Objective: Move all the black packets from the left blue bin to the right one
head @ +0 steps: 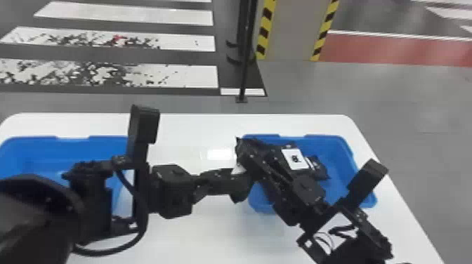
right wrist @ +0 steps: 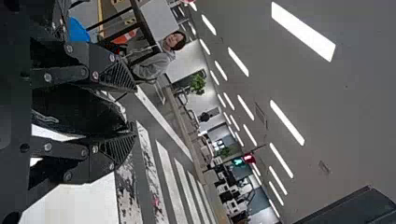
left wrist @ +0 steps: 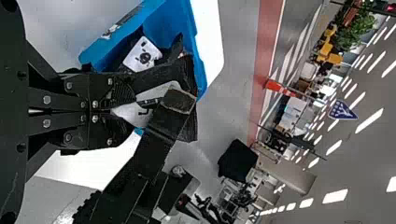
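Packet (head: 244, 149) of black colour is above the edge of the right blue bin (head: 365, 203), at its 9 o'clock side. The left claw (head: 242, 182) is clamped on this packet, and its arm comes from about 9 o'clock. The right claw (head: 255, 166) comes from 4 o'clock; its fingers are apart, with the packet between them. Inside the right bin, near 12 o'clock, there is one more packet with white label (head: 296, 159), and just beside it, toward 4 o'clock, another small dark packet (head: 321, 172). The left blue bin (head: 42, 149) is well apart, toward 9 o'clock, partly behind the left arm. Both bins stand on the white surface (head: 210, 231).
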